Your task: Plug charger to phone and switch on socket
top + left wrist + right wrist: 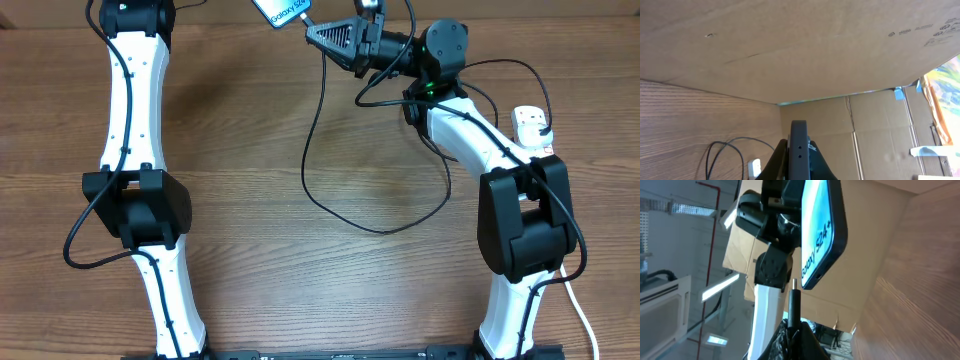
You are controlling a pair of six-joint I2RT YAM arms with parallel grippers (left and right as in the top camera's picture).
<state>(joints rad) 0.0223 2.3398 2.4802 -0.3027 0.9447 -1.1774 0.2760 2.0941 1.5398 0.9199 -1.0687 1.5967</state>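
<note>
The phone [283, 10] is held up at the table's far edge, its blue-teal "Galaxy" screen showing in the right wrist view [822, 225]. My left gripper [799, 145] is shut on the phone, seen edge-on [799, 132] between the jaws. My right gripper [318, 34] is shut on the charger's small plug tip [794, 287], which points at the phone's lower edge, just short of it. The black cable [345, 215] loops down over the table. The white socket [533, 124] lies at the right, partly hidden by the right arm.
Cardboard walls [790, 50] stand close behind the table's far edge. The socket's white body also shows small in the left wrist view [755, 167], beside the black cable [715, 150]. A white cord [583, 320] runs off at the lower right.
</note>
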